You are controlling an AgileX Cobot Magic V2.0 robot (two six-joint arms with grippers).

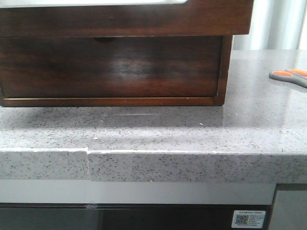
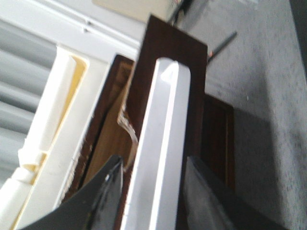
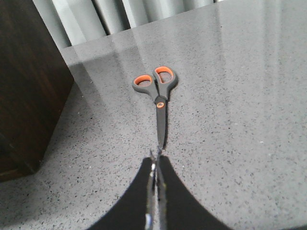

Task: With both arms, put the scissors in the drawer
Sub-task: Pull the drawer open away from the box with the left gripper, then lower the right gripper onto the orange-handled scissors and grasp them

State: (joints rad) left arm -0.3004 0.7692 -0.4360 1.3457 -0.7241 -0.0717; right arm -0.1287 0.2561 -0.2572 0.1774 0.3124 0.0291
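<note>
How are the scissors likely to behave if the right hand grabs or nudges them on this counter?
The scissors lie flat and closed on a glossy stone counter, so a nudge would probably slide or spin them, not roll them. They look rigid and light. The thin blades sit low, so pinching them may be fiddly; the thicker handles look easier.

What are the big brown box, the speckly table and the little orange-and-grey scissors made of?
The dark reddish-brown box looks like polished wood: grain streaks and a soft shine show. The grey speckled countertop seems to be stone or a stone look-alike, glossy with reflections. The small scissors appear to have grey plastic handles with orange inlays; the closed blades look dark, probably metal.
</note>
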